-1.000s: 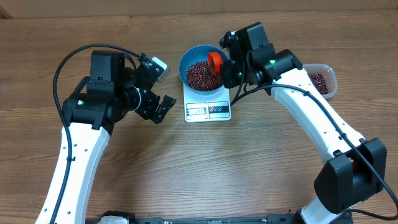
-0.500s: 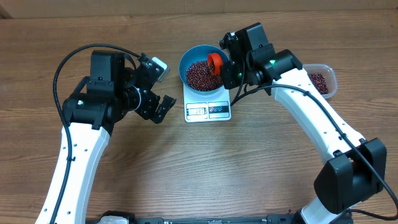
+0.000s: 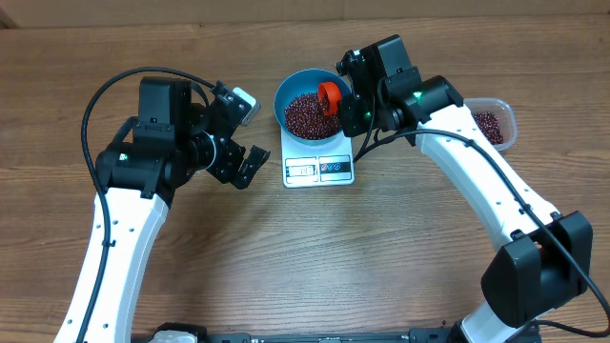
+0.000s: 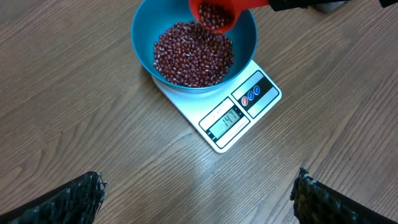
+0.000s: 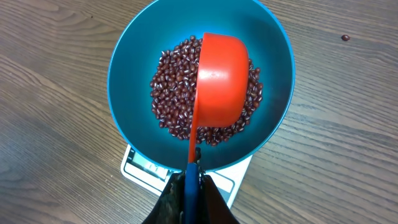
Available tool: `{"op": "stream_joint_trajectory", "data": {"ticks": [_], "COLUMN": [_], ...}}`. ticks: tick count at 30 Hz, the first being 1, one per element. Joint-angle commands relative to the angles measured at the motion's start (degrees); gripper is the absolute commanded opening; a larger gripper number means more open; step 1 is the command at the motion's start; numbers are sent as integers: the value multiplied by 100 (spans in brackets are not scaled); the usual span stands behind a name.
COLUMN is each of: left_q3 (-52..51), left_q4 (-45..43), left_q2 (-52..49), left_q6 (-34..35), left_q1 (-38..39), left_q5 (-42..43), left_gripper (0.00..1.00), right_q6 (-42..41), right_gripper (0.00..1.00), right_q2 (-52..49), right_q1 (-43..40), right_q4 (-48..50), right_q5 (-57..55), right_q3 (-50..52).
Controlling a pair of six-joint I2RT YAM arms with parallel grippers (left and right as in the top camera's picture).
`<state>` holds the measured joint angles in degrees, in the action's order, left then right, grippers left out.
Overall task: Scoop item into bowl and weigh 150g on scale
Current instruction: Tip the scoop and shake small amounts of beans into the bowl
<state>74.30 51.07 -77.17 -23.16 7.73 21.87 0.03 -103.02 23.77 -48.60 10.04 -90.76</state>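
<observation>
Two arms on view, both built alike: white tube links, black joint housings. Left arm (image 3: 119, 238): long white link, chunky black motor blocks stacked above, pale white light ring noted near the wrist. A thin black cable (image 3: 143, 70) is seen arched over the top. Left claw (image 3: 250, 133): black body, light-grey block at one tip; fingers (image 4: 68, 202) are faced w/ rough dark pads. Right arm (image 3: 486, 181): same white/black scheme, green LED nr the wrist. Right claw (image 5: 189, 199): black, slim, tapered.

scale (image 4: 252, 115) display (image 4: 224, 122) reads "14"; following digit unclear
</observation>
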Motion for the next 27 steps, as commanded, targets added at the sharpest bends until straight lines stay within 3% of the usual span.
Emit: {"op": "stream_joint_trajectory", "data": {"ticks": [1,27], "left_q3": [-9,-9], "left_q4": [-11,-11], "left_q2": [-42,-42], "left_q6": [-153,-153], "left_q1": [-20,-20], "left_q5": [2,0], "left_gripper": [100,100], "right_q6": [37,907], "right_gripper": [4,4], "right_q2": [232,232], "right_q1": [28,28], "right_q4": [26,48], "right_q5": [-11,-15], "right_q3": [-232,-232]}}
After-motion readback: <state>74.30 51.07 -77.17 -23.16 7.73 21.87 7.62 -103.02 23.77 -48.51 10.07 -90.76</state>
